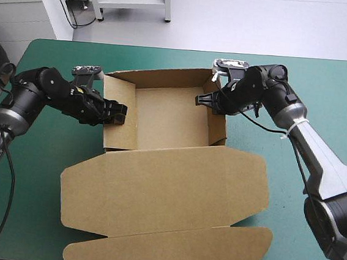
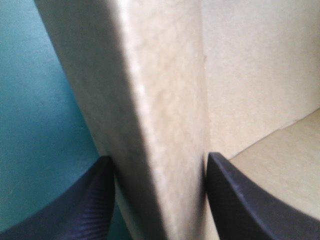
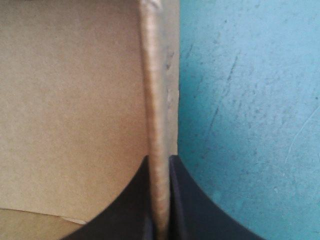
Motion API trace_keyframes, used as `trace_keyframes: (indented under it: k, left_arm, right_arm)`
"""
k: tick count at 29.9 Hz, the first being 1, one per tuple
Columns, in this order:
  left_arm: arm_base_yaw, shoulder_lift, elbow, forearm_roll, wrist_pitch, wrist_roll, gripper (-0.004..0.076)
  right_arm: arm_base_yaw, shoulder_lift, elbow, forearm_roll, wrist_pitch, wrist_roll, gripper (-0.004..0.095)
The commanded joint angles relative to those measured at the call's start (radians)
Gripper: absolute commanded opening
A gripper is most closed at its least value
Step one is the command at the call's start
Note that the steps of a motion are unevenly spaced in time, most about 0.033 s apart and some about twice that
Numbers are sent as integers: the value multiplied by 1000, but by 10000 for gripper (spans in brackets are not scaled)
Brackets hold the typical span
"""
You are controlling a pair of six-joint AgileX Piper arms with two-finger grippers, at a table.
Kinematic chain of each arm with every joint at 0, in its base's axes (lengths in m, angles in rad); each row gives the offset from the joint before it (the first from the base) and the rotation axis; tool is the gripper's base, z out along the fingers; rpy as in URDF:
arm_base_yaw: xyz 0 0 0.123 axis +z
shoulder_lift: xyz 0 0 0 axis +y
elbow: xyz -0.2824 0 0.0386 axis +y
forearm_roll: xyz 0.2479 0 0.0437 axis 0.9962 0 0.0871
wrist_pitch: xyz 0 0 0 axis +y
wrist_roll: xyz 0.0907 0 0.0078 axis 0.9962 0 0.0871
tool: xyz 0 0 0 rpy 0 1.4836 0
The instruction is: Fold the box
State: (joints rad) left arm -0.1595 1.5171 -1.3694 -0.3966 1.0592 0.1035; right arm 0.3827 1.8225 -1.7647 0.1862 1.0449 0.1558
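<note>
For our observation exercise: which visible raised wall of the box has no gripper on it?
The far wall: the left gripper and right gripper pinch the other two.

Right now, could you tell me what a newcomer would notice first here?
The brown box stands as an open tray mid-table on the teal-green cover, its lid flat toward the near edge. The left gripper pinches the tray's left wall, the right gripper its right wall.

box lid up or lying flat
Flat: the lid lies spread on the cover on the near side, while the box walls stand raised.
</note>
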Motion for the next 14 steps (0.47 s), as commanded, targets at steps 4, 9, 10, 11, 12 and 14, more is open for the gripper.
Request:
trace_keyframes:
  k: [4,9,10,11,12,14]
  left_arm:
    - [-72,-33,-27,112,-94,-154,139]
    - [-122,-13,-40,145,-107,-147,-8]
    - [-131,-1,-52,153,-109,-152,-8]
    - [-142,9,-66,155,-109,-154,-8]
    - [-151,27,-87,155,-104,-156,-8]
    - [-164,69,-135,167,-77,-164,-8]
  right_arm:
    - [6,-52,-31,17,-11,23,-11]
    - [6,-54,-33,-46,32,23,-11]
    - [6,-54,-33,-63,42,23,-11]
    - [6,-54,-33,-80,52,23,-11]
    - [6,-54,-33,-97,64,29,-11]
    - [6,-54,-33,-128,85,29,-12]
